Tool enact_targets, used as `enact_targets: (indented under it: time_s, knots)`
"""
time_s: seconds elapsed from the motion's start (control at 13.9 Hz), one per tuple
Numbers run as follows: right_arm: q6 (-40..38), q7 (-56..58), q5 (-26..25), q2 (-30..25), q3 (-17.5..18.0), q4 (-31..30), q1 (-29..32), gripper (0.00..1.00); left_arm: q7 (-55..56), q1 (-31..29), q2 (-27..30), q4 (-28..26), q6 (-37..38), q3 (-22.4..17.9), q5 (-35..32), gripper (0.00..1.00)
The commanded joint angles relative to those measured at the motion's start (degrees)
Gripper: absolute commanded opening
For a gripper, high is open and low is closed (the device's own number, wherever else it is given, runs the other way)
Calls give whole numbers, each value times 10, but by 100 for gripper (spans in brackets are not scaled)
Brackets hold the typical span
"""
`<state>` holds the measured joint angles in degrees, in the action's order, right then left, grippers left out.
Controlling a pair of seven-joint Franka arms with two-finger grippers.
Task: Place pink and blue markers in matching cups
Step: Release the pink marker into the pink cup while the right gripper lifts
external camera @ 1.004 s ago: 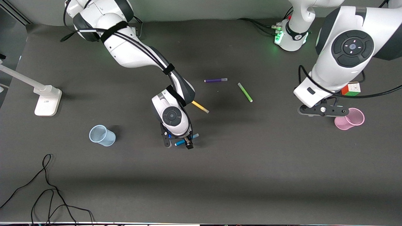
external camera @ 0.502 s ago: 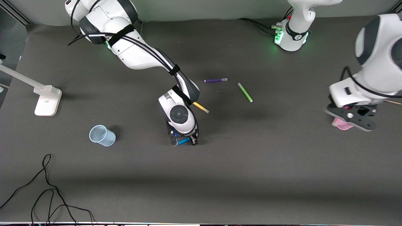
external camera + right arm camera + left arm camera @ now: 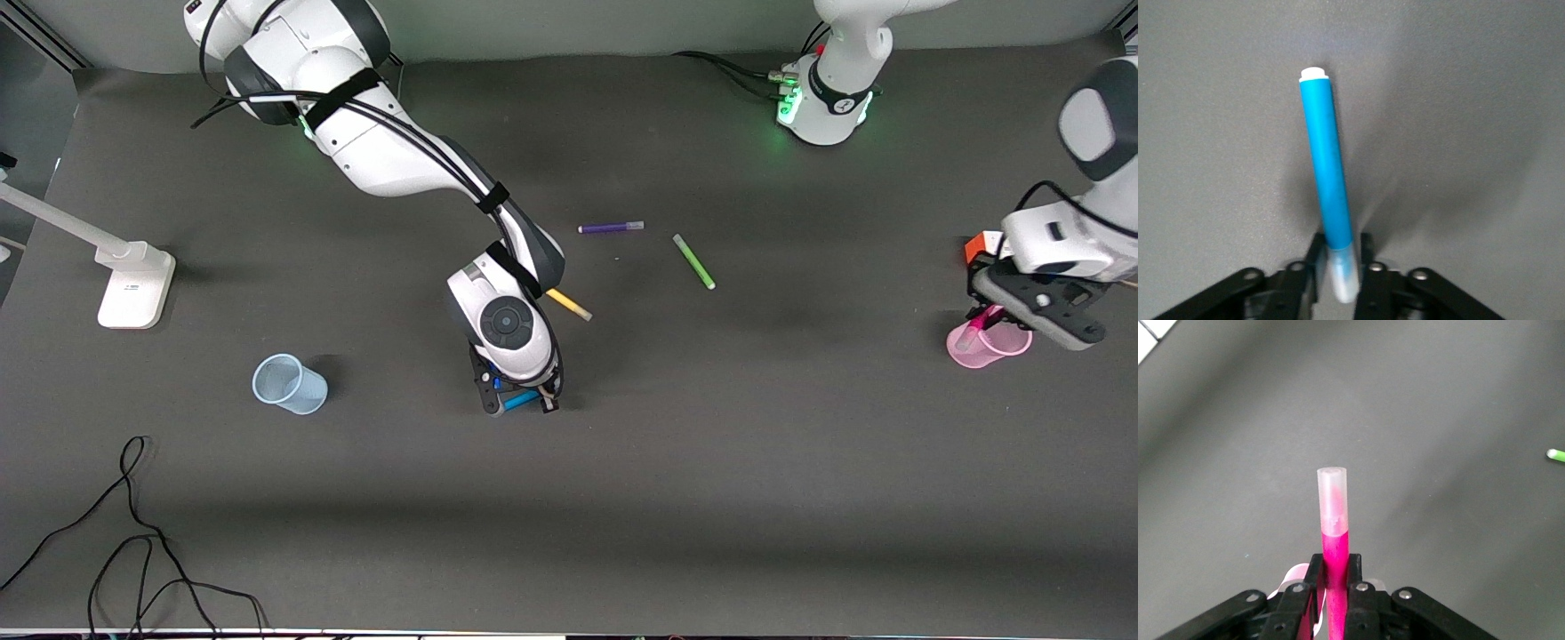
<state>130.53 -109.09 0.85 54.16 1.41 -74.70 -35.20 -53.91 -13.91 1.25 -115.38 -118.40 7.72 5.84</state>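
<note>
My right gripper (image 3: pixel 518 401) is down at the mat in the middle of the table, shut on the blue marker (image 3: pixel 520 399). Its jaws grip the marker (image 3: pixel 1327 173) at the pale cap end (image 3: pixel 1338 250). The pale blue cup (image 3: pixel 289 384) stands apart, toward the right arm's end of the table. My left gripper (image 3: pixel 989 313) hangs over the pink cup (image 3: pixel 982 348), shut on the pink marker (image 3: pixel 978 322), whose lower end dips at the cup's rim. In the left wrist view the pink marker (image 3: pixel 1333 520) sticks out between the shut jaws (image 3: pixel 1335 563), and the cup rim (image 3: pixel 1295 575) peeks past them.
A purple pen (image 3: pixel 611 228), a green pen (image 3: pixel 693 261) and a yellow pen (image 3: pixel 569 305) lie farther from the front camera than the blue marker. A colour cube (image 3: pixel 976 244) sits by the pink cup. A white stand (image 3: pixel 133 284) and loose cables (image 3: pixel 133 533) lie toward the right arm's end.
The right gripper lowered around the blue marker and closed on it. The left arm swung toward its end of the table, carrying the pink marker over the pink cup.
</note>
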Motion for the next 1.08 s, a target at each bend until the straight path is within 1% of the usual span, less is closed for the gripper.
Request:
enact_targets:
  time_s: [0.0,0.14,0.22,0.36,0.43,0.65,0.79,0.93,1.0]
  knots:
    - [-2,10,-11,-5,-5,9,0,9,-126,-65,24,-48,-17,6,81,0]
    - [-6,13,-11,-13,-5,10,7,1,-228,-109,17,-62,-17,6,150,0]
    - [-9,14,-12,-18,-5,11,10,1,-278,-131,10,-66,-16,4,174,0]
    - [-29,33,-11,-36,-5,11,14,0,-366,-167,-5,-73,-16,4,197,0]
    - [-53,49,-9,-48,-6,17,21,0,-417,-183,-18,-73,-16,4,216,0]
    - [-126,114,-6,-104,-6,21,39,0,-581,-227,-84,-71,-16,4,319,0]
    - [-177,183,-5,-145,-6,16,48,0,-635,-238,-123,-63,-17,4,344,0]
    - [-233,249,-6,-185,-7,13,52,0,-684,-251,-142,-53,-17,4,364,0]
    - [-270,294,-5,-205,-7,12,64,0,-710,-262,-158,-46,-15,5,374,0]
